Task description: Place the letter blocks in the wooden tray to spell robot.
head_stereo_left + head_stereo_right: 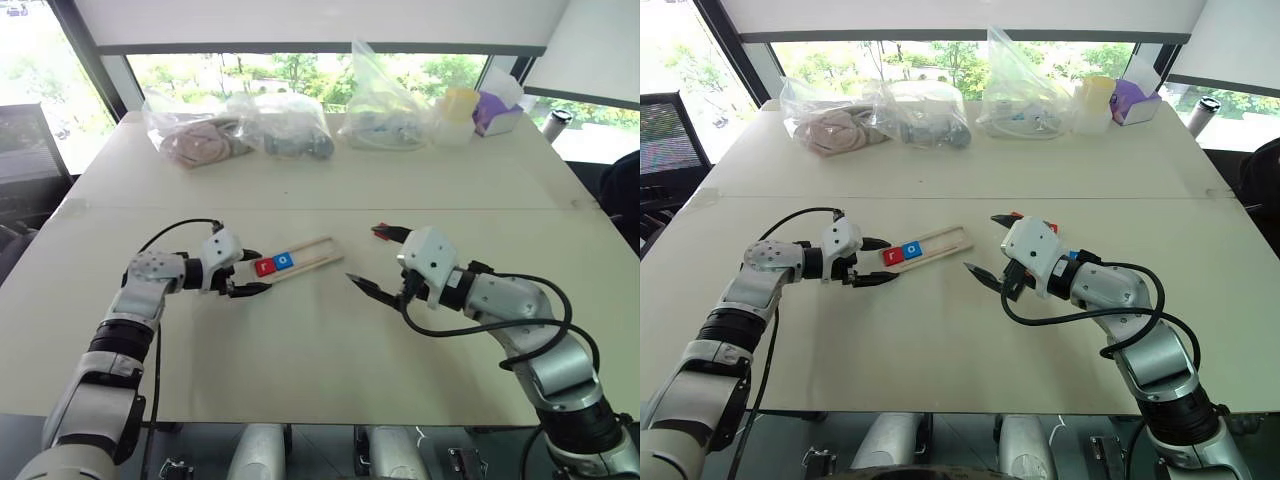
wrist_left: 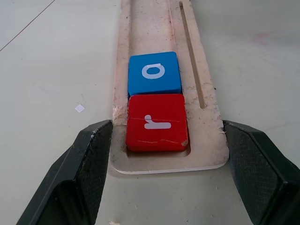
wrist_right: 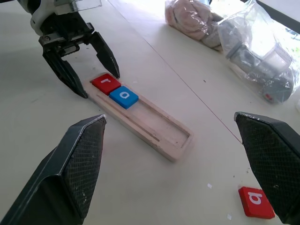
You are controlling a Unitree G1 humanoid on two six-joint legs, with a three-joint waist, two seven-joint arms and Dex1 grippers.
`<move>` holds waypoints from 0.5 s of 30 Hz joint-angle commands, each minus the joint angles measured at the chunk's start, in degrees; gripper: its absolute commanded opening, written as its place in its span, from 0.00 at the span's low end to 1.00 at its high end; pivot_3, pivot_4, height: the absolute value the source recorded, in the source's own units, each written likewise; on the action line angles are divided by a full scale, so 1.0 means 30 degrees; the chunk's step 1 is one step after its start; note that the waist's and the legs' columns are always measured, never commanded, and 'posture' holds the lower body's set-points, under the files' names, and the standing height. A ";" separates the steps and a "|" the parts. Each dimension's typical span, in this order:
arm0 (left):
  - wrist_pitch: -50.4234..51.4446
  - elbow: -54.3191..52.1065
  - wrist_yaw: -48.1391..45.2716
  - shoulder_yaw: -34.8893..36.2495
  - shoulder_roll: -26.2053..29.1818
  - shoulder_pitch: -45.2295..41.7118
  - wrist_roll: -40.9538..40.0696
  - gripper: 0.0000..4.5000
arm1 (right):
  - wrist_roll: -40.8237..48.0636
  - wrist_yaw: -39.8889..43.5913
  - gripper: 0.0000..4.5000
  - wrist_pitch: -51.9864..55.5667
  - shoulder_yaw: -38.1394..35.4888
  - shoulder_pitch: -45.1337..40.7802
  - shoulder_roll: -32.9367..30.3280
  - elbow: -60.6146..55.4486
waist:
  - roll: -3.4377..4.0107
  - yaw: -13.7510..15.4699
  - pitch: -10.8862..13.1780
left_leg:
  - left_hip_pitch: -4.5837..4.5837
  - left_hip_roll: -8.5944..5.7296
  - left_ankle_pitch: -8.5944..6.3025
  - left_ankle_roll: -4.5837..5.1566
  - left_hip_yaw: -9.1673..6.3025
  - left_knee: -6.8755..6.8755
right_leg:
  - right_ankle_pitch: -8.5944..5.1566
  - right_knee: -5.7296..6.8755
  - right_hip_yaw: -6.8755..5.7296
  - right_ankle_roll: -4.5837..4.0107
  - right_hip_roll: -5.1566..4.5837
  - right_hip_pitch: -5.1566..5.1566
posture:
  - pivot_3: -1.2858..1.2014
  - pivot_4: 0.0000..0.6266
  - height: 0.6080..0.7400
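Observation:
The wooden tray (image 1: 312, 252) lies slanted on the table between my arms. A red "r" block (image 2: 157, 123) sits at its near end, and a blue "o" block (image 2: 154, 72) lies right behind it, touching. My left gripper (image 1: 260, 271) is shut on that end of the tray, one finger (image 2: 89, 154) pressed against each long side. My right gripper (image 1: 364, 254) hovers wide open to the tray's right with nothing between its fingers. A red "b" block (image 3: 255, 202) lies flat on the table beyond the tray's far end, next to the right gripper's upper finger.
Several clear plastic bags (image 1: 290, 125) of items line the table's back edge, along with a yellow-lidded container (image 1: 458, 112) and a purple box (image 1: 495, 108). A seam (image 1: 300, 208) crosses the table behind the tray.

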 commanded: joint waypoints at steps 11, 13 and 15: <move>0.0610 -0.2904 -0.2384 -0.3387 -0.2138 -0.0481 0.1149 0.70 | 0.0120 -0.0100 1.00 -0.0076 -0.1083 -0.0429 -0.0401 -0.0446 | -0.0015 0.0462 0.0007 | -0.0245 -0.0061 -0.0014 0.0042 -0.0006 0.0021 | 0.0013 -0.0002 0.0039 -0.0012 0.0003 -0.0209 | 0.52 0.24 1.00; 0.0636 -0.3385 -0.2525 -0.3584 -0.2201 -0.0328 0.1161 0.70 | 0.0123 -0.0118 1.00 0.0004 -0.1131 -0.0325 -0.0409 -0.0588 | -0.0023 0.0431 0.0013 | -0.0249 -0.0061 -0.0016 0.0045 -0.0006 0.0017 | 0.0009 -0.0002 0.0038 -0.0007 0.0004 -0.0214 | 0.52 0.24 1.00; 0.0551 -0.4151 -0.2440 -0.3932 -0.2337 0.0075 0.1224 0.70 | 0.0151 -0.0215 1.00 0.0218 -0.1221 -0.0137 -0.0383 -0.0870 | -0.0025 0.0391 0.0014 | -0.0251 -0.0060 -0.0017 0.0047 -0.0005 0.0018 | 0.0009 -0.0003 0.0040 -0.0007 0.0003 -0.0216 | 0.52 0.24 1.00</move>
